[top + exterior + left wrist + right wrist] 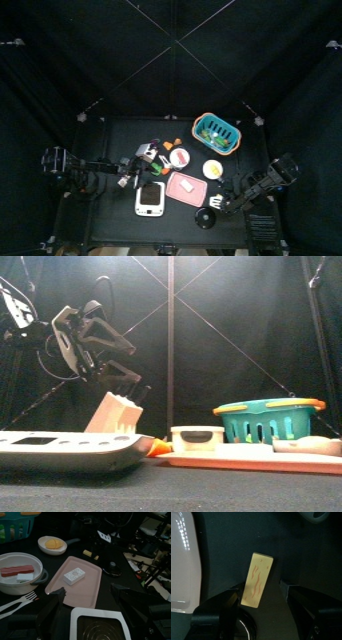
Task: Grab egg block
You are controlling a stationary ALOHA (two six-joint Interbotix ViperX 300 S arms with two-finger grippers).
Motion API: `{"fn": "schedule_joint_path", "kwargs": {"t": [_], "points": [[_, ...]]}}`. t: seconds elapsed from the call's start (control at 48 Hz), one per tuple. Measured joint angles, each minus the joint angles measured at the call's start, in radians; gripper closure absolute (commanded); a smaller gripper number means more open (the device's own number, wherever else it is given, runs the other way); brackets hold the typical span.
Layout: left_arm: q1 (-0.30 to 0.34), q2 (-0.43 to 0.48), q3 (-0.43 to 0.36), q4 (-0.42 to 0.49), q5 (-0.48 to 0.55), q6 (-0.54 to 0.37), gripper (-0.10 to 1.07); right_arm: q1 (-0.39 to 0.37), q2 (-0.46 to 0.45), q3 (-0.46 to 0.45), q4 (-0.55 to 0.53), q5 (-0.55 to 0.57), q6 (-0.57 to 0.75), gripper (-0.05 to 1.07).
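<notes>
Yellow egg block sits right of centre, untouched. Your right gripper hangs over it, jaws wide. Approach step: align slightly, then descend.

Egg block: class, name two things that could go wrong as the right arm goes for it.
1. The right tool hangs open over the yellow strip, the egg block; it may well close on it askew.
2. The egg block lies close to the black lid and the pink tray, so an approaching tool could knock either.
</notes>
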Motion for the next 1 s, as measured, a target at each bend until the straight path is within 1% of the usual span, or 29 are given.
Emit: {"fn": "schedule_joint_path", "kwargs": {"t": [0.167, 0.375, 0.479, 0.583, 1.0], "points": [[0.0, 0.002, -0.002, -0.002, 0.0, -0.002, -0.06, 0.002, 0.003, 0.008, 0.0, -0.026, -0.003, 0.19], [0.0, 0.0, 0.0, -0.005, 0.0, 0.0, -0.06, 0.003, 0.012, 0.012, 0.002, -0.029, -0.014, 0.37], [-0.002, 0.002, -0.002, -0.006, 0.0, 0.0, -0.06, 0.002, 0.012, 0.011, 0.0, -0.029, -0.018, 0.42], [0.0, 0.002, -0.002, -0.006, 0.0, 0.0, -0.06, 0.003, 0.011, 0.008, -0.008, -0.028, -0.021, 0.44], [0.0, 0.002, -0.002, -0.006, 0.0, -0.002, -0.06, 0.002, 0.014, -0.006, -0.061, -0.028, -0.025, 0.44]]}}
